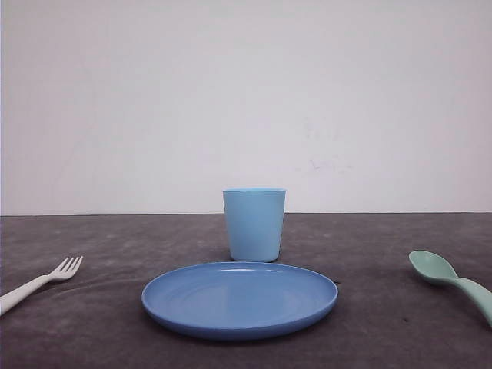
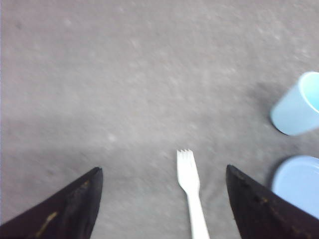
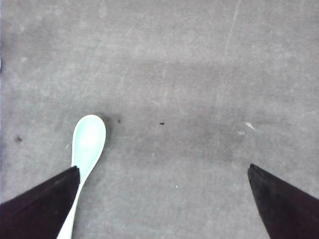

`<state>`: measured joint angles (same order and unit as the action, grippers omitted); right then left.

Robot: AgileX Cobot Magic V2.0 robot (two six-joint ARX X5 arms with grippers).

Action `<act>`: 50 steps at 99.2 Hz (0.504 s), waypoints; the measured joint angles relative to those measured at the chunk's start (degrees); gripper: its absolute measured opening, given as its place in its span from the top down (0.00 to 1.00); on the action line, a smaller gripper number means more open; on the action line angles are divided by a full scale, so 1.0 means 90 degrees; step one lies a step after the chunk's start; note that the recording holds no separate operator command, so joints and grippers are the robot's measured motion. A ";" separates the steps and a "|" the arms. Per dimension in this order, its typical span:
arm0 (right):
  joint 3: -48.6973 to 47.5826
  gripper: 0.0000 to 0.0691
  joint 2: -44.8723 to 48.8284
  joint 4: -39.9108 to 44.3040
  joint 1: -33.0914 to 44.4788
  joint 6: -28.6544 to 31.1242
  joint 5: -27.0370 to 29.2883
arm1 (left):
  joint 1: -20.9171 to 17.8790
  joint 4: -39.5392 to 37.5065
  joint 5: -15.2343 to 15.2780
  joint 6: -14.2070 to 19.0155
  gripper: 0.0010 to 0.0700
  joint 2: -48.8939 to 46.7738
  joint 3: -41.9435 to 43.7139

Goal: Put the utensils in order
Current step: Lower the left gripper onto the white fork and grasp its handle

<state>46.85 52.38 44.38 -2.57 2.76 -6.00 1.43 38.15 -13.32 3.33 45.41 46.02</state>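
Take the round blue plastic plate (image 1: pixel 239 299) as the landmark; it sits nearest the robot at the middle of the dark grey table (image 1: pixel 100 338). Well off to the plate's left lies the small white plastic fork (image 1: pixel 37 284), flat on the table, tines pointing away and toward the plate. Well off to the plate's right lies the mint-green plastic spoon (image 1: pixel 452 280), oval bowl up, bowl end nearer the plate and handle trailing toward the table's near right edge. Just behind the plate, and seemingly just clear of its far rim, stands the light blue plastic cup (image 1: pixel 254 224), upright and open-mouthed.

The left gripper (image 2: pixel 164 204) hangs above the fork with its jaws spread wide and nothing in them; the fork's handle runs between the fingers, a little nearer the finger on the plate's side. The right gripper (image 3: pixel 164 199) is likewise wide open and empty, but the spoon's handle lies close against one finger, well off centre.

No utensil has been lifted yet, so the step in hand looks like the approach to grasp. For a clean pick, shift the right gripper until the spoon's handle sits midway between the fingers, then descend straight. Both handles are thin and lie flat, so the fingertips should come almost to the tabletop and close across the handle, not the tines or bowl.
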 joint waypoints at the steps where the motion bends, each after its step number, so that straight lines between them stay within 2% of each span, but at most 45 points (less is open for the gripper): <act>1: 0.0000 0.02 0.0000 0.0000 0.0000 0.0000 0.0000 | 0.0012 0.0015 -0.0005 0.0022 0.32 0.0000 0.0000; 15: 0.0000 0.02 0.0000 0.0000 0.0000 0.0000 0.0000 | 0.0277 0.0282 -0.0019 0.0272 0.32 0.0041 0.0000; 36: 0.0000 0.02 0.0000 0.0000 0.0000 0.0000 0.0000 | 0.1018 0.0369 0.0019 0.0614 0.32 0.0345 -0.0138; 50: 0.0000 0.02 0.0000 0.0000 0.0000 0.0000 0.0000 | 0.1562 0.0342 0.0505 0.0884 0.32 0.0699 -0.0265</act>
<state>46.85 52.38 44.38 -2.57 2.76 -6.00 15.49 41.23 -8.78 11.29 51.70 43.64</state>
